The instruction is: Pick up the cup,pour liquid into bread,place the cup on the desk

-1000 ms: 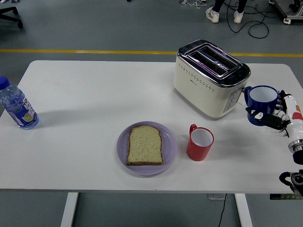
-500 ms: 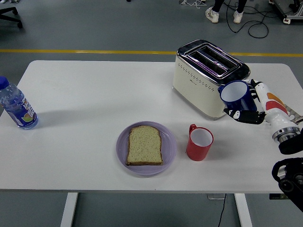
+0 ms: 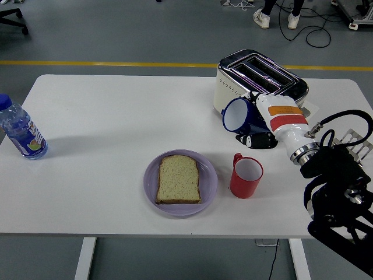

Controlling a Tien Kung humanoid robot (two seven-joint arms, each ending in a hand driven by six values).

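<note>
My right hand (image 3: 259, 121) is shut on a blue cup (image 3: 238, 115) with a white inside. It holds the cup in the air in front of the toaster, tipped with its mouth facing left. A slice of bread (image 3: 179, 179) lies on a purple plate (image 3: 208, 185) at the table's front middle, down and left of the cup. A red cup (image 3: 246, 175) stands upright just right of the plate, below my hand. My left arm is out of view.
A cream and chrome toaster (image 3: 256, 87) stands behind my hand. A water bottle (image 3: 20, 129) with a blue cap stands at the table's left edge. A person's feet (image 3: 277, 17) show at the top, far from the table.
My right hand has carried the blue cup left from the table's right side to in front of the toaster, lifting and tipping it leftward.
</note>
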